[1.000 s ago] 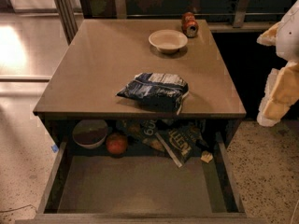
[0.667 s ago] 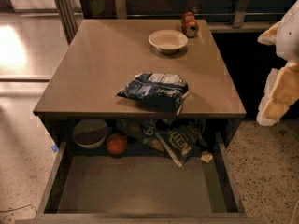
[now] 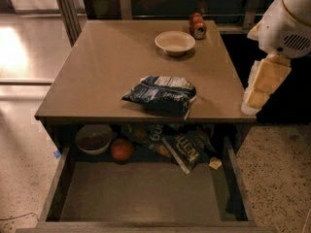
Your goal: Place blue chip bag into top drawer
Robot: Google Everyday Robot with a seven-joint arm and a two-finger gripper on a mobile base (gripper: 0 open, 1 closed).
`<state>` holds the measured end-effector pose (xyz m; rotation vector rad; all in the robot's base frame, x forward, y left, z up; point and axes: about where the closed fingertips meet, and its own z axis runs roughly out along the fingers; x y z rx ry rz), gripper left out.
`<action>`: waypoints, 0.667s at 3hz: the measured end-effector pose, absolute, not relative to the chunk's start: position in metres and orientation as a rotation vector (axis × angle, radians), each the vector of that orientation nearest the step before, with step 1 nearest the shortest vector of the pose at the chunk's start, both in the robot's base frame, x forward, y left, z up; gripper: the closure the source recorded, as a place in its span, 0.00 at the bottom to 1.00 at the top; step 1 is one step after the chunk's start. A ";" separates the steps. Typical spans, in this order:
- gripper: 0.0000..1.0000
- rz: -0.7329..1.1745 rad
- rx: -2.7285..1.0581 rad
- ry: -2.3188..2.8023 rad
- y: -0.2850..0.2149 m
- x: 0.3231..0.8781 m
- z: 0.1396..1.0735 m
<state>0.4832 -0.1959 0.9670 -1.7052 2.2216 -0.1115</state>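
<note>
The blue chip bag (image 3: 161, 94), crumpled navy foil with white striped patches, lies on the brown table top (image 3: 107, 67) near its front edge. The top drawer (image 3: 141, 193) is pulled out below the table, its grey floor bare at the front. My gripper (image 3: 261, 86), pale yellow under a white arm housing, hangs at the table's right edge, to the right of the bag and apart from it. It holds nothing that I can see.
A pale bowl (image 3: 175, 42) and a tipped red can (image 3: 197, 25) sit at the table's far side. At the drawer's back lie a dark bowl (image 3: 94, 138), a red-orange fruit (image 3: 121, 149) and dark greenish bags (image 3: 187, 147).
The arm and gripper have moved left and slightly up, closer to the table's right edge. The bag and drawer have not moved.
</note>
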 end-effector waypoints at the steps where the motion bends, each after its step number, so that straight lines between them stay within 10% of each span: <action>1: 0.00 -0.110 -1.734 2.195 -0.164 0.519 0.962; 2: 0.00 -0.093 -1.732 2.184 -0.160 0.522 0.960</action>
